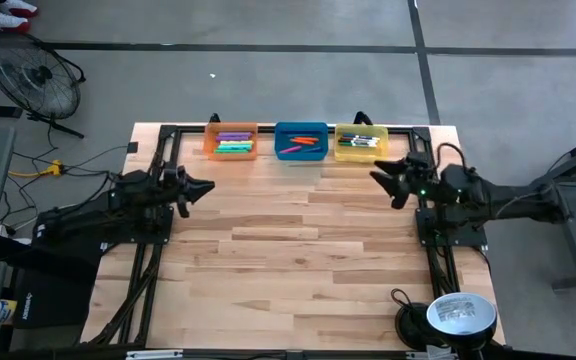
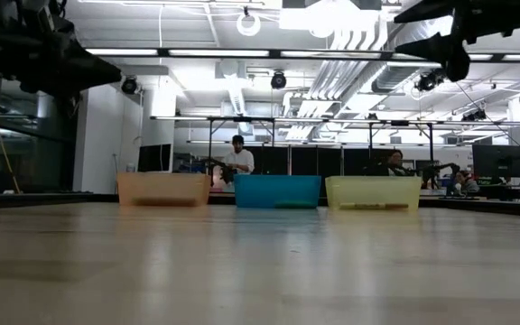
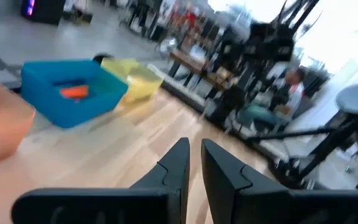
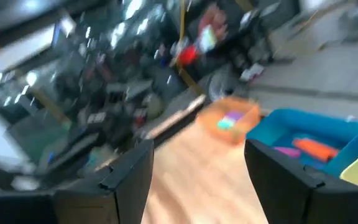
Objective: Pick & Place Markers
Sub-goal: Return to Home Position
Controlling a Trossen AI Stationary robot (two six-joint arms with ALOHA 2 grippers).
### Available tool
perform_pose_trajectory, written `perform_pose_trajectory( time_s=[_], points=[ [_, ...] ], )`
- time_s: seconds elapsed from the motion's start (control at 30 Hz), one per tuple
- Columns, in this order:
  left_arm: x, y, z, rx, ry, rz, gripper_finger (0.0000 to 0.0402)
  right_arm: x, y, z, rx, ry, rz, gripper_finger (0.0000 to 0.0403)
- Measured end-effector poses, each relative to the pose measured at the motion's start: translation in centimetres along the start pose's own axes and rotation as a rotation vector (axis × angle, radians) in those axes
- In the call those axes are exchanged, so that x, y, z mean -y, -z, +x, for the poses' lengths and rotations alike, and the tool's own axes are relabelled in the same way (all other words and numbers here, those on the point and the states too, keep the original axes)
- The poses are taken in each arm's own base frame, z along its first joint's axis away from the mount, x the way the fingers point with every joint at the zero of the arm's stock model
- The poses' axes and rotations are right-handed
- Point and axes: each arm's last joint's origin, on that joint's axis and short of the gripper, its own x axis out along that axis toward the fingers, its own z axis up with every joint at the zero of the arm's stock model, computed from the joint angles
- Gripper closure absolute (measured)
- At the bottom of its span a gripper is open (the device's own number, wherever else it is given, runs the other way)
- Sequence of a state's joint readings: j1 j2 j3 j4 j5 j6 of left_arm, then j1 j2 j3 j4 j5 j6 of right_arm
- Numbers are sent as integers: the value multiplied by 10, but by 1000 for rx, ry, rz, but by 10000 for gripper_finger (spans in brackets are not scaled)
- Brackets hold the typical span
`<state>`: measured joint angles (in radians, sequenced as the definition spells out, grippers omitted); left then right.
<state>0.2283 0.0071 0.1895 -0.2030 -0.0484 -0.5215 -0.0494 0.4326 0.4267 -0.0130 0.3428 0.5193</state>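
Three bins stand in a row at the table's far edge: orange (image 1: 231, 141), blue (image 1: 301, 142) and yellow (image 1: 360, 142). Markers lie inside them: purple and green ones (image 1: 232, 143) in the orange bin, orange and pink ones (image 1: 302, 148) in the blue bin, green and dark ones (image 1: 358, 145) in the yellow bin. My left gripper (image 1: 208, 187) hovers above the table's left side, pointing level toward the right, fingers nearly together (image 3: 194, 146) with nothing between. My right gripper (image 1: 386, 187) hovers at the right side, pointing left, partly open and empty.
Bare wooden tabletop (image 1: 298, 250) lies between the two arms and toward the near edge. Black frame rails run along the table's left and right sides. A round white object on a dark base (image 1: 458, 314) sits at the near right corner. People sit in the room beyond (image 2: 238, 155).
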Motion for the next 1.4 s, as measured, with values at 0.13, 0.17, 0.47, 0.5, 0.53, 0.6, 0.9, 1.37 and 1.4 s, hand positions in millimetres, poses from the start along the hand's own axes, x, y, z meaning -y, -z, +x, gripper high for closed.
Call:
perform_pose_trajectory(
  time_s=[0.13, 0.17, 0.47, 0.5, 0.53, 0.6, 0.9, 1.37, 1.4],
  points=[
    [-6, 10, 7, 54, 15, -10, 362, -1, 21, -1, 119, -37, 4, 162],
    [-7, 12, 9, 77, 28, -11, 362, -1, 28, -1, 140, -70, -3, 162],
    [-11, 17, 13, 203, 56, -21, 362, 18, 65, -11, 293, -266, 19, 162],
    [-10, 16, 12, 217, 50, -22, 362, 19, 65, -11, 286, -269, 20, 162],
    [-10, 15, 12, 227, 45, -22, 362, 20, 65, -12, 274, -273, 12, 162],
    [-10, 14, 12, 245, 34, -25, 362, 22, 64, -12, 281, -274, 4, 162],
    [-11, 14, 12, 242, 29, -29, 362, 44, 70, -20, 126, -273, 8, 162],
    [-13, 17, 13, 223, -40, 196, 362, 54, 75, -20, 97, -145, -100, 162],
    [-13, 17, 13, 222, -45, 228, 362, 54, 75, -20, 98, -143, -100, 162]
  ],
)
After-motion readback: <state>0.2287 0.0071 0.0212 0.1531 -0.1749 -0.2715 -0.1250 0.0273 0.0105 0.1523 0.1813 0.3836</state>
